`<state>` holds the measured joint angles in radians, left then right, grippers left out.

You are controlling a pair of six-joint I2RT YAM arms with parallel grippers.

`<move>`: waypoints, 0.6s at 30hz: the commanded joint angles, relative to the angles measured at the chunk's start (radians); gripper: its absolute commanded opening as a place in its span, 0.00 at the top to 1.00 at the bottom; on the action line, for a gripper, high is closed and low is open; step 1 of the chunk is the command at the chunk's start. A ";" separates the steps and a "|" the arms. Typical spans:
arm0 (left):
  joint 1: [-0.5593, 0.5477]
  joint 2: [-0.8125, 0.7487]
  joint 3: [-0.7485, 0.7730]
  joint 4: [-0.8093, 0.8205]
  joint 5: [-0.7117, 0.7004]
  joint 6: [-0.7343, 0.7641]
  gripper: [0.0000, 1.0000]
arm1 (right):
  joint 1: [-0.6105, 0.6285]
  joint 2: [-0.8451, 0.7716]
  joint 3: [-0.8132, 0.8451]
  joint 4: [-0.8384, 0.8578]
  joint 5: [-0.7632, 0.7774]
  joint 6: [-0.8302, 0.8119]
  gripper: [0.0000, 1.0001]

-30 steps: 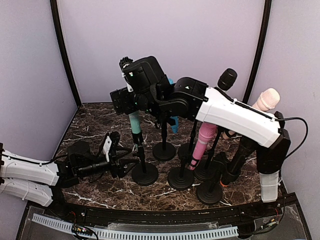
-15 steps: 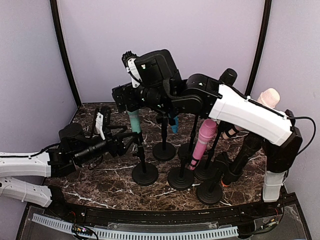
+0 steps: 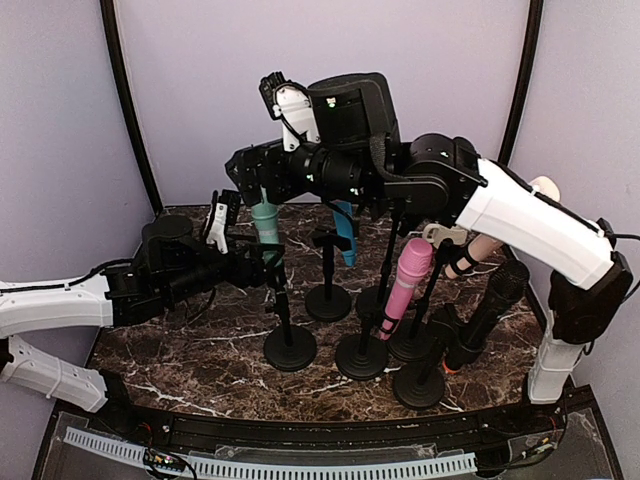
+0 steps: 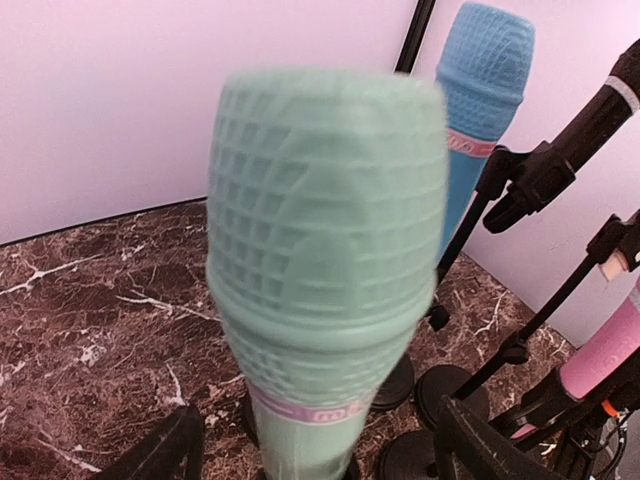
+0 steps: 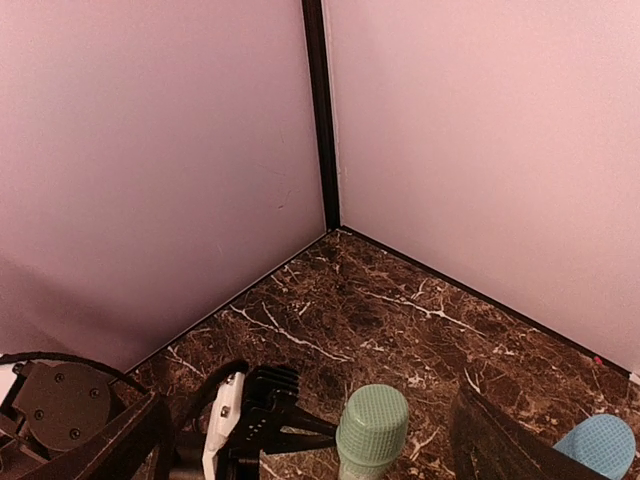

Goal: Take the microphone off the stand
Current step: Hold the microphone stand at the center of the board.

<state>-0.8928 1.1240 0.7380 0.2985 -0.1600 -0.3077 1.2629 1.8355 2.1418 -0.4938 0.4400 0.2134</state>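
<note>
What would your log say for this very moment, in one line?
green microphone: upright atop stand | left gripper: open, flanking it | right gripper: open, above its head

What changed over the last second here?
The left gripper rose and came in; open, it now flanks the green microphone. The right gripper lifted higher above it, open. The microphone still appears seated on its stand, base unmoved.

The right arm and the left arm wear smooth, boxy white shells on their long links, with matte black housings at the joints. The left wrist carries a small white plate. Behind it, a round black cap shows several screws, and a thin black cable arcs over it. The left arm's fingers are dark.
</note>
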 commanded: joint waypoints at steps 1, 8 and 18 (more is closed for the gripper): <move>0.022 0.040 0.045 -0.004 -0.014 -0.009 0.19 | 0.010 -0.038 -0.029 0.048 -0.034 -0.011 0.03; 0.051 0.085 0.064 0.056 0.006 0.038 0.37 | 0.023 -0.059 -0.056 0.051 -0.021 -0.015 0.05; 0.072 0.072 0.055 0.098 0.081 0.076 0.79 | 0.064 -0.119 -0.087 0.011 -0.024 0.011 0.05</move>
<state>-0.8291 1.2182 0.7719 0.3454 -0.1101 -0.2623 1.2980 1.7752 2.0701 -0.4946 0.4175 0.2089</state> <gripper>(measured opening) 0.362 0.948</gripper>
